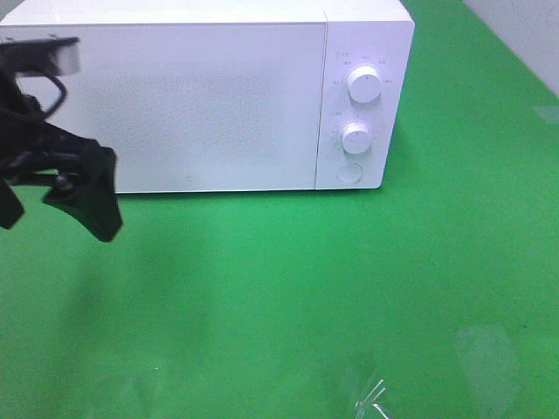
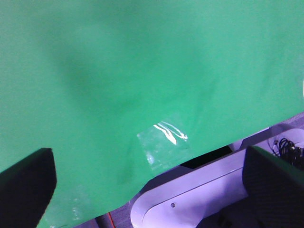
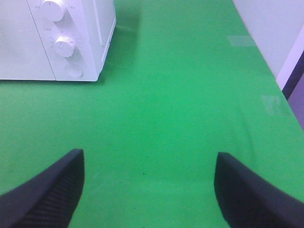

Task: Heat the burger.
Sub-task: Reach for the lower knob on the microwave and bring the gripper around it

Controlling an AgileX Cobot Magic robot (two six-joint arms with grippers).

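dial markings [image 1: 342,61] on microwave [image 1: 192,105], illegible

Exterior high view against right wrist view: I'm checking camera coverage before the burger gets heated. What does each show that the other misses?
Only the exterior high view shows the full width of the microwave's door and the left gripper, open near the door's left end. Only the right wrist view shows the right gripper, open above the green cloth. Both show the upper knob, the lower knob, the round button and that cloth. Neither shows the burger.
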